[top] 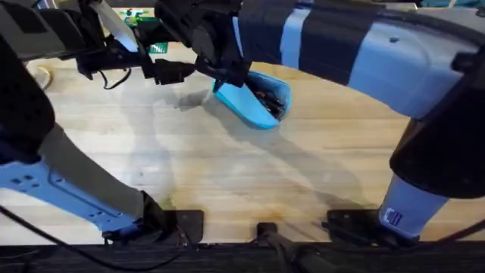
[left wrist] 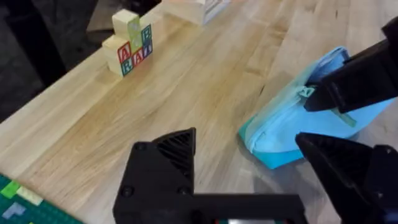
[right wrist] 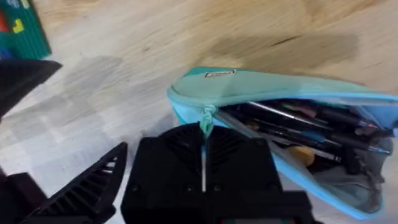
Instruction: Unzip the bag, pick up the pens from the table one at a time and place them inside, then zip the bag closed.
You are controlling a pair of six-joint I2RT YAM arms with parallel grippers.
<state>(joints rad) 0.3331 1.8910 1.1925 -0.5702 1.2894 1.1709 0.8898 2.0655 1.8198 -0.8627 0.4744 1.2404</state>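
Overhead view: the bag (top: 254, 98) lies unzipped toward the table's (top: 227, 167) far edge near the middle, pens (right wrist: 311, 124) inside. The right gripper (right wrist: 205, 149) touches the bag's zipper end by the pull cord (right wrist: 205, 119); its jaws are shut on the cord. The left gripper (left wrist: 249, 168) hovers beside the bag, jaws apart

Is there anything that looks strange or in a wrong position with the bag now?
Nothing looks damaged or spilled. The bag lies on the table with its zipper wide open, the pens packed inside in a loose bundle. The pull cord is at the closed end, held in the right gripper.
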